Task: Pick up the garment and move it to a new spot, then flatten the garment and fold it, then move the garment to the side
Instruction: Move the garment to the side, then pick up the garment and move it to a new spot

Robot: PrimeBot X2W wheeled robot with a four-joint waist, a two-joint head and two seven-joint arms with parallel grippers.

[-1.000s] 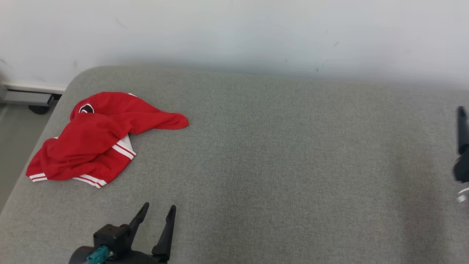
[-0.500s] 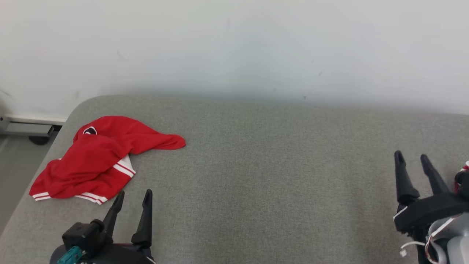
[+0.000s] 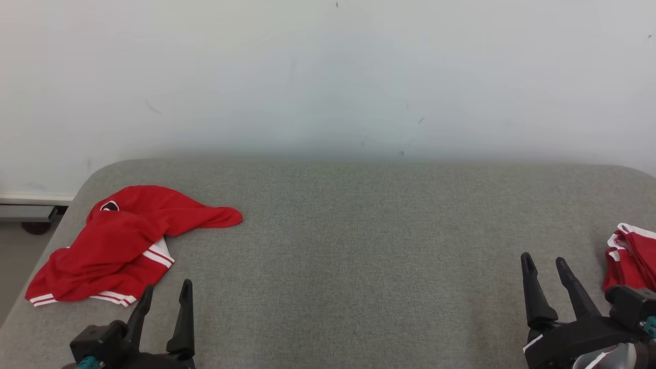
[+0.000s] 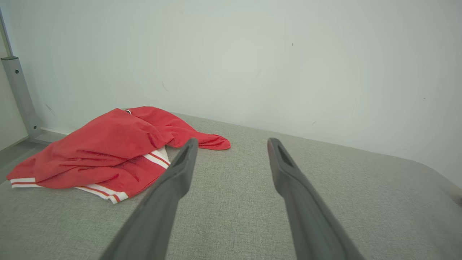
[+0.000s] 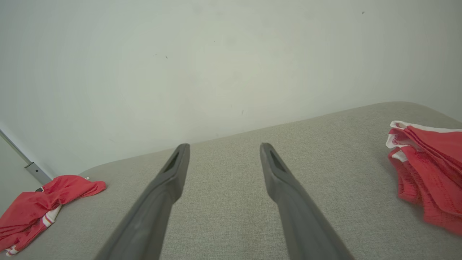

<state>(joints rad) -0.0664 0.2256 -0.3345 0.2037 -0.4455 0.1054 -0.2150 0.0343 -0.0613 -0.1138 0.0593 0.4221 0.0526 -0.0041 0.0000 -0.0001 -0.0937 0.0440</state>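
At the first step, by the look of it: picking up the crumpled red garment with white striped hems (image 3: 110, 246), not yet touched. Lies heaped near the left end of the grey woven-fabric cushion (image 3: 359, 266), with one lobe trailing toward the middle and a small dark badge at its far edge.

Close by, on the near side of the striped hem: the left dark two-finger gripper (image 3: 167, 287), spread wide and empty. Over the cushion's right part, well apart from the garment: the right dark two-finger gripper (image 3: 542, 259), likewise spread wide and empty.

Next, probably: carry the left gripper forward and leftward over the heap, lower onto a raised fold, close on a good bunch of cloth rather than one thin edge, then lift clear before travelling. Likely limp and draggy, so watch for a hem catching on the weave.

Just beside the right gripper, at the cushion's right edge: a second bundle of red cloth with white trim (image 3: 633, 256). Behind everything, a plain white wall (image 3: 328, 77) with a few faint scuffs. Past the cushion's left end, a grey metal rail (image 3: 25, 212) low along that wall.
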